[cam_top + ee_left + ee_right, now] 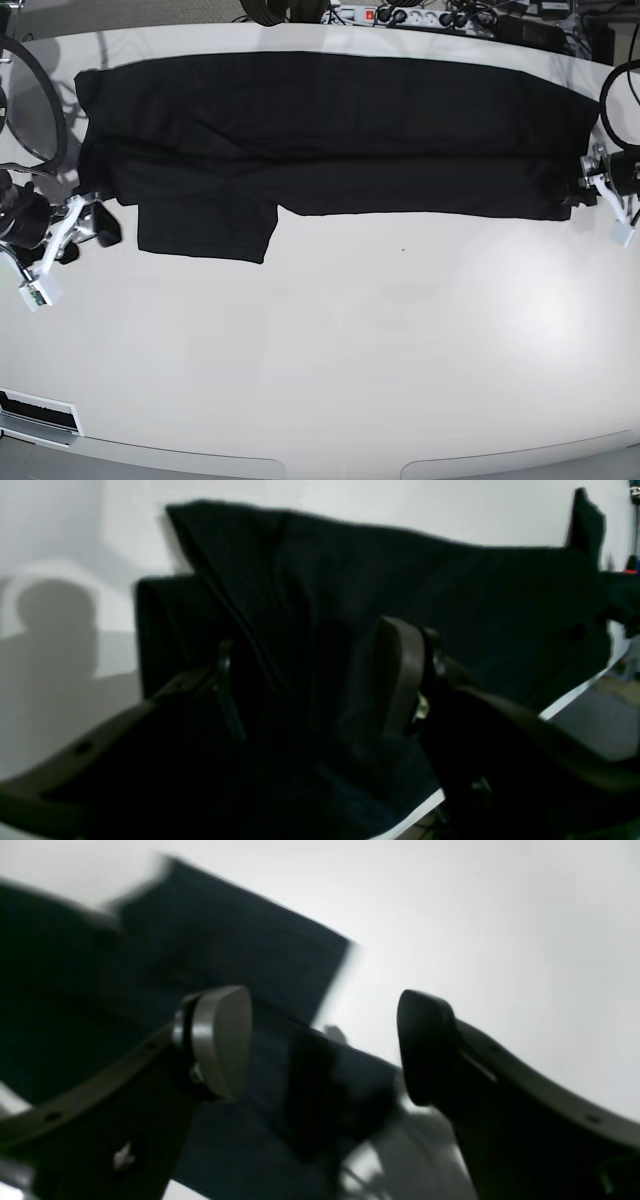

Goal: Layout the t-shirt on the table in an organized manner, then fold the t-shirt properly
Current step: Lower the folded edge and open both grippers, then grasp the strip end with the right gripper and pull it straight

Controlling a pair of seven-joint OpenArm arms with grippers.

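The black t-shirt (330, 130) lies as a long folded band across the far half of the white table (350, 350), with one sleeve (205, 230) sticking out toward the front at the left. My right gripper (92, 222) sits at the shirt's left end. In the right wrist view, my right gripper (322, 1045) is open above blurred fabric (225, 955). My left gripper (582, 190) is at the shirt's right end. In the left wrist view, my left gripper (312, 680) has its jaws spread, with the dark cloth (400, 580) lying under and beyond them.
A power strip and tangled cables (410, 15) line the far edge. A black cable loop (30, 100) hangs at the left. The table's edge (575, 695) runs close beside the left gripper, with floor beyond it.
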